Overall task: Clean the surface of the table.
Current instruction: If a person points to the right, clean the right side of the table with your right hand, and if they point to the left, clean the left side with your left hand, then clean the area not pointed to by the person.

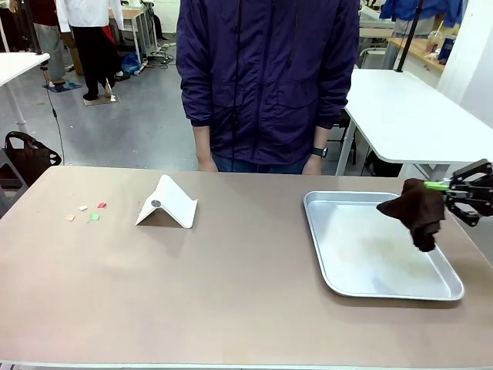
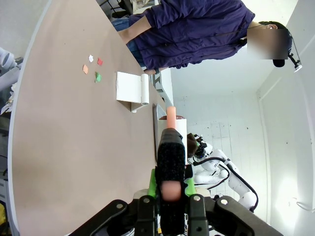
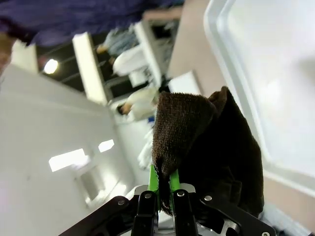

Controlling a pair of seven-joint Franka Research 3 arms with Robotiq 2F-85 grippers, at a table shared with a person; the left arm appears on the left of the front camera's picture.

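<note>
The taupe table spans the front view, and a person in a dark purple jacket stands at its far side. Small coloured paper scraps lie at its left. My right gripper is shut on a dark brown cloth, which hangs over the right side of the silver tray. In the right wrist view the cloth bunches up from the gripper. In the left wrist view my left gripper is shut on a black brush-like tool with salmon-pink ends, above the table.
A white folded card-like piece stands tent-wise left of centre, between the scraps and the tray. The person's hands hang by the far edge. White tables stand behind at the right and far left.
</note>
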